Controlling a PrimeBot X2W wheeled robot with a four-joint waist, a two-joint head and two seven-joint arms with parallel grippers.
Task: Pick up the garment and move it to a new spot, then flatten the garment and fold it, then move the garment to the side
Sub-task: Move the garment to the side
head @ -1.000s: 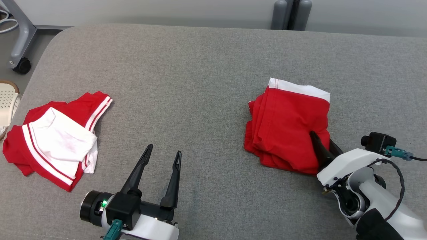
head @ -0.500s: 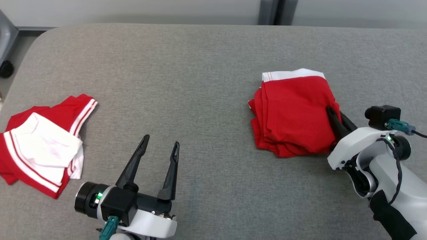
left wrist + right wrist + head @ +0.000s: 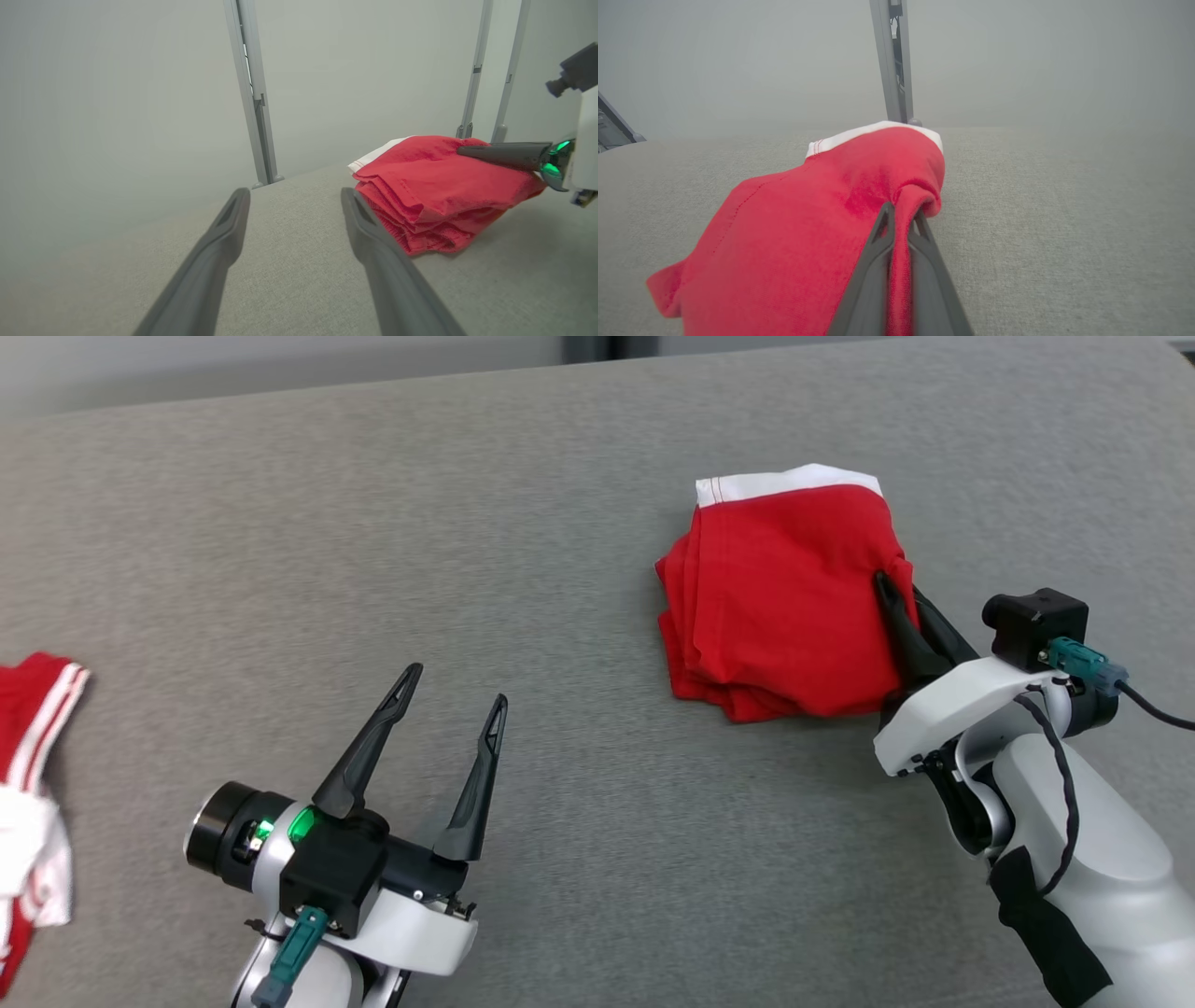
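The garment point(image 3: 775, 597) is a folded red bundle with a white band along its far edge, lying on the grey padded surface point(image 3: 392, 523). My right gripper point(image 3: 894, 588) is shut on a pinch of its right edge; in the right wrist view the red cloth point(image 3: 822, 224) bunches up between the closed fingers of that gripper point(image 3: 903, 210). My left gripper point(image 3: 457, 683) hovers open and empty at the lower left, well clear of the bundle. From the left wrist view, the garment point(image 3: 430, 186) lies just right of the open left gripper point(image 3: 294, 196), with the right gripper point(image 3: 462, 150) on top of it.
Another red and white garment point(image 3: 33, 803) lies crumpled at the left edge of the head view. Grey metal posts point(image 3: 252, 93) stand behind the far edge of the surface. Bare padding stretches between the two garments.
My right gripper has shut on the garment's right edge and carried it rightward, away from the other garment. The head view has swung to the right. My left gripper stays open.
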